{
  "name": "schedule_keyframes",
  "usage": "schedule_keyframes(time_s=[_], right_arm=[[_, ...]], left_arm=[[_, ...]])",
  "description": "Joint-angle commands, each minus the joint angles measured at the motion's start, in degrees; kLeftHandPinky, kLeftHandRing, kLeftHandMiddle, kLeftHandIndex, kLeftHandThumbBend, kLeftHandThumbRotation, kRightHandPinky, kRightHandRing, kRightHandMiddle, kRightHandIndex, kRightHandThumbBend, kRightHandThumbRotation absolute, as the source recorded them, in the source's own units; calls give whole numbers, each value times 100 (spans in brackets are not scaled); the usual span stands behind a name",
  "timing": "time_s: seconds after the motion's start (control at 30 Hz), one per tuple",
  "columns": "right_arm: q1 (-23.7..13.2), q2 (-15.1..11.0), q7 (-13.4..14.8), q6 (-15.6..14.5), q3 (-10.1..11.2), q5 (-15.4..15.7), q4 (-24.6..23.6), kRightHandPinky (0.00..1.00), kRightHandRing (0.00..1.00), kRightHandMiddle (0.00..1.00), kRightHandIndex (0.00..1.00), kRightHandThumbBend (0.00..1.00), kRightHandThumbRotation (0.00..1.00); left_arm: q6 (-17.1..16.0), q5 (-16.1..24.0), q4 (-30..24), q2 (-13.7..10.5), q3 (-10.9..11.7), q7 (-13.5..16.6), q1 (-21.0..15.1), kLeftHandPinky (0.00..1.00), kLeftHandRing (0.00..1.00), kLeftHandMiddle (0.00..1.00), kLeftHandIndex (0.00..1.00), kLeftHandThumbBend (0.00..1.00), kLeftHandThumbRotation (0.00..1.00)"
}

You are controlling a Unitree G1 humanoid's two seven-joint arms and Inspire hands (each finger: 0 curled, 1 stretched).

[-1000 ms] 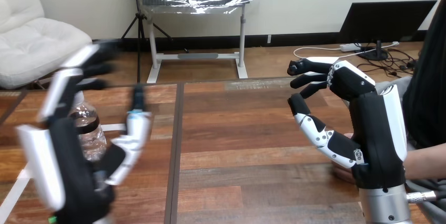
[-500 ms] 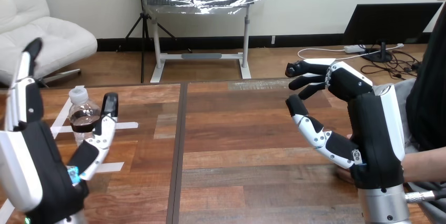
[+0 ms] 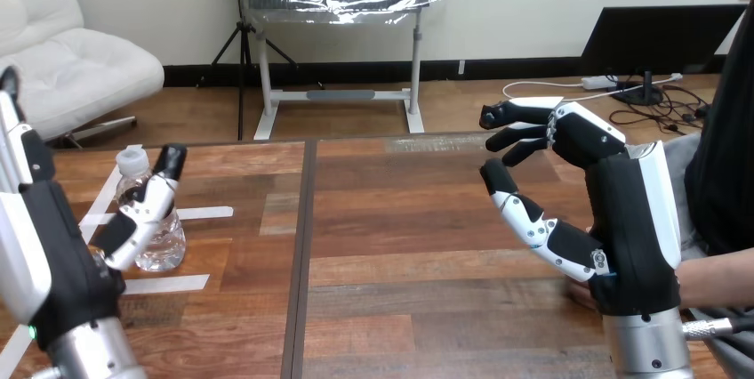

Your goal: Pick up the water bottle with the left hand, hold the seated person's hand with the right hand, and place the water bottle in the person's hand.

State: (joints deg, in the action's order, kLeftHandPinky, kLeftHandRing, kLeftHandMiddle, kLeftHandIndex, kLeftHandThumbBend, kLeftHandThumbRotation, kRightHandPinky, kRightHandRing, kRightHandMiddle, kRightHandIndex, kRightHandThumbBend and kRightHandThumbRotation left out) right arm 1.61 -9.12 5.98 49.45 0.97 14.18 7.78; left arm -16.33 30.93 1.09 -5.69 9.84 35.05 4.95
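"Water bottle (image 3: 165,240): where does it stand?"

"Upright on the wooden surface (image 3: 400,219), far over at the left, with its white cap on. It is clear, and strips of white tape (image 3: 201,213) lie on the wood just beside it."

"And the left robot hand (image 3: 44,245)?"

"Raised just to the left of the bottle and spread wide. The fingers point straight up at the view's edge, and the thumb reaches across in front of the bottle (whether it touches the bottle cannot be told). It grips nothing."

"What of the right robot hand (image 3: 633,219)?"

"It hangs over the right part of the surface, well apart from the bottle. Its fingers are loosely bent and the thumb is held away from them, so it is open and holds nothing."

"Does the person show?"

"The person's forearm (image 3: 717,277) comes in from the right edge, low down. The person's hand (image 3: 579,293) lies on the surface under the right robot hand, mostly hidden by it, so contact between the two cannot be told."
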Motion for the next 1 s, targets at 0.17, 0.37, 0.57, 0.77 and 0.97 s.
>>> schedule_keyframes(time_s=[0.17,0.37,0.57,0.77,0.97], right_arm=[[-443,-1,54,111,54,-39,47,45,56,64,62,42,0],[-491,-8,75,135,72,-12,83,45,56,64,62,43,0],[-532,-27,64,166,75,-24,124,45,55,63,62,43,0],[-560,-26,96,170,96,36,151,44,54,62,62,43,0],[-571,-25,82,122,95,34,141,45,55,62,62,43,0]], left_arm=[[495,-258,606,-469,-3,-556,-903,91,96,98,100,94,61],[775,-439,1122,-643,-62,-873,-1360,87,94,96,99,95,56],[980,-480,1469,-726,-116,-997,-1689,84,92,95,96,93,51],[1125,-547,1776,-784,-146,-1132,-1934,83,92,94,95,92,50],[1292,-596,2336,-906,-226,-1300,-2349,83,91,94,94,93,54]])
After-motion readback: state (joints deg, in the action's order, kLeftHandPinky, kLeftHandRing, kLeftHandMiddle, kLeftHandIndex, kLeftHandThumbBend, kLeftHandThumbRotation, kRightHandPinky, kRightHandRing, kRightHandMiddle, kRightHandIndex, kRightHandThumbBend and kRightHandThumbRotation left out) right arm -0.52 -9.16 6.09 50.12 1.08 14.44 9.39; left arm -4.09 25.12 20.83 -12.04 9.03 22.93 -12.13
